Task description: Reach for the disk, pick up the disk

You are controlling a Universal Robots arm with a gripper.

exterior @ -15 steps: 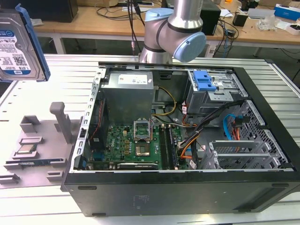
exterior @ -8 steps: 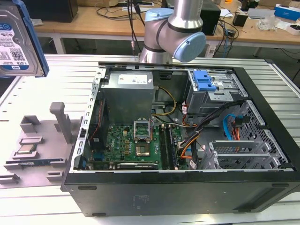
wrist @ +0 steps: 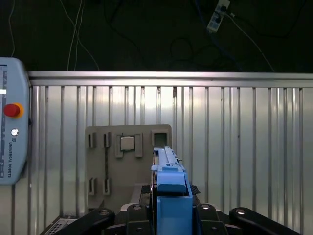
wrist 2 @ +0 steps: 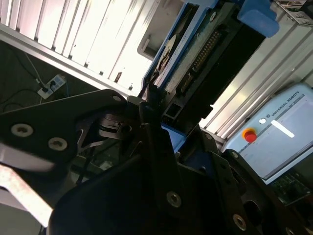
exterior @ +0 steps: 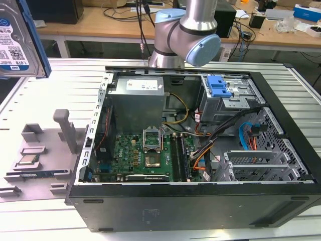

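Disk: upper left corner of the exterior view, close to the lens, label side facing out, blue bracket along its edge. It hangs in the air above the ribbed table, well apart from the open computer case at centre frame.

Gripper: in the second wrist view the dark fingers meet the edge of the disk, whose connector side and bracket run away from them. In the first wrist view the disk is seen edge-on, blue bracket uppermost, seated between the two black halves of the gripper. Fingers read as pinching the disk by its faces, with no gap visible on either side.

Also noted: arm at top centre of the exterior view, behind the case. The grey fixture tray lies on the table with a small chip set in it, and a teach pendant is beside it.

Step in hand, as a judgement: the reach is done and the pick-up is at its end, with the disk gripped and clear of any support.

Any further motion calls for steady clamping pressure, since the disk is held on smooth faces and looks heavy for its size. It also calls for clearance from the camera and the case wall.
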